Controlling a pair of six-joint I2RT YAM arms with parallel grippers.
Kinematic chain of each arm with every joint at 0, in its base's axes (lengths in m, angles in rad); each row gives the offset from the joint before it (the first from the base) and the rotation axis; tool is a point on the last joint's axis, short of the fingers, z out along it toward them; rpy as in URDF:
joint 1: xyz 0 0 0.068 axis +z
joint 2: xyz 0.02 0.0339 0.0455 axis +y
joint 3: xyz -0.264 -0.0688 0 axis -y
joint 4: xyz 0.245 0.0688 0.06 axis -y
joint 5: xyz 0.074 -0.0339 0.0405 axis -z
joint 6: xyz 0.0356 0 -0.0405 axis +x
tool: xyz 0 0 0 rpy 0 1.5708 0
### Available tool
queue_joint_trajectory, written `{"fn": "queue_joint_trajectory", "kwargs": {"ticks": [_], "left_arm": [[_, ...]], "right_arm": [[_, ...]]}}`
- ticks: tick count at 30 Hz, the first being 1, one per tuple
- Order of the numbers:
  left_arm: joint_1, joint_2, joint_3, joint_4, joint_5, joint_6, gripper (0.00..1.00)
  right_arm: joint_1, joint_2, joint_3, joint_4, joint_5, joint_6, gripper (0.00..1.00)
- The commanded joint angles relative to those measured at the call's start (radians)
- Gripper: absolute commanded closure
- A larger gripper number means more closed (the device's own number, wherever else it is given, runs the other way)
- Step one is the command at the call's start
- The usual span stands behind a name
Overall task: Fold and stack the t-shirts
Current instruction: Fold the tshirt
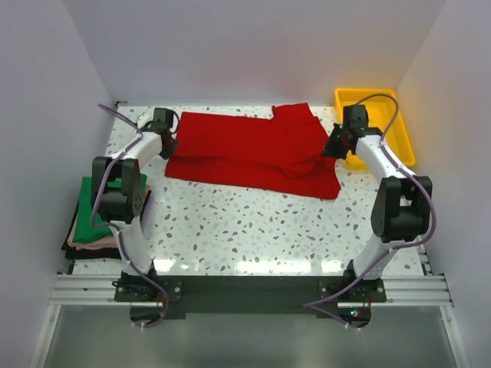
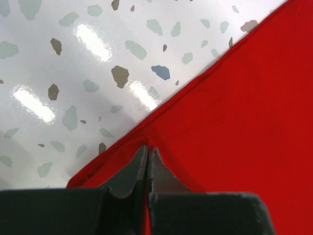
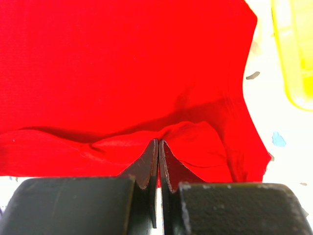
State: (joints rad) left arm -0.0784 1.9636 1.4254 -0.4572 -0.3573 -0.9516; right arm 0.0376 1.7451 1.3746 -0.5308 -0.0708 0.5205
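The red t-shirt lies spread across the back of the speckled table, its near part doubled over onto itself. My left gripper sits at the shirt's left edge. In the left wrist view this gripper is shut on a raised pinch of the shirt's hem. At the shirt's right edge my right gripper is likewise shut, and the right wrist view shows red cloth bunched between the tips of that gripper. The dark green t-shirt lies folded on top of a pile at the left.
A yellow plastic tray stands at the back right, just past the right gripper, and its rim shows in the right wrist view. The folded pile under the green shirt overhangs the table's left edge. White walls close in on three sides.
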Motion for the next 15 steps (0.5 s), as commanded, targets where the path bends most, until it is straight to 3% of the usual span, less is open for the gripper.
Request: {"fn": "queue_joint_trajectory", "kwargs": {"ticks": [1,9,12,13,15], "left_arm": [[0.012,0.014,0.043,0.029,0.003,0.019,1.0],[0.025,0.038,0.069,0.072,0.03,0.051,1.0],[0.028,0.054,0.079,0.086,0.055,0.063,0.77],[0.031,0.054,0.079,0.092,0.06,0.065,0.62],[0.035,0.043,0.07,0.113,0.067,0.074,0.48]], "right_arm": [[-0.007,0.027,0.03,0.034,-0.03,0.004,1.0],[-0.008,0.126,0.118,0.031,-0.043,0.004,1.0],[-0.015,0.171,0.156,0.028,-0.047,0.006,1.0],[-0.018,0.185,0.167,0.028,-0.049,0.006,0.94],[-0.03,0.206,0.202,0.028,-0.064,0.007,0.89]]}}
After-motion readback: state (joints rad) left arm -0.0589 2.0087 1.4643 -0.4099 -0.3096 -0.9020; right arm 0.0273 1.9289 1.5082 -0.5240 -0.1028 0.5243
